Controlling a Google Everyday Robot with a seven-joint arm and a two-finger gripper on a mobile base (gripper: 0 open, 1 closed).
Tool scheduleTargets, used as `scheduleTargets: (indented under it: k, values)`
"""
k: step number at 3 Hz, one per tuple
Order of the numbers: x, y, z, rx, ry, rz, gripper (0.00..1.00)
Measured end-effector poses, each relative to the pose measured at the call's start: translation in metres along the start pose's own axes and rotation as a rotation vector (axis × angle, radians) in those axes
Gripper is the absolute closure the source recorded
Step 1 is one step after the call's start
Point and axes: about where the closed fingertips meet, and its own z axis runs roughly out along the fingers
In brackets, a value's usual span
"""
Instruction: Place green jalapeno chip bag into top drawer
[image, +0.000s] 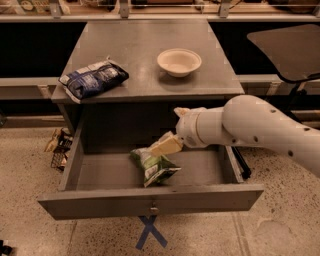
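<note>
- Camera view: the green jalapeno chip bag (154, 166) lies inside the open top drawer (90, 202), lower centre of frame
- The gripper (166, 145) sits at the bag's upper end, mid-frame; it has released the bag
- Placement looks nearly done; pulling clear seems left
</note>
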Motion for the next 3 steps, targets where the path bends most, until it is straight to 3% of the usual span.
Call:
scheduleTargets:
  k: [2, 3]
  values:
    - [-0.022, 0.002, -0.072, 0.111, -0.101, 0.102, 0.62]
    - [-0.052, -0.021, -0.110, 0.242, -0.224, 0.076, 0.85]
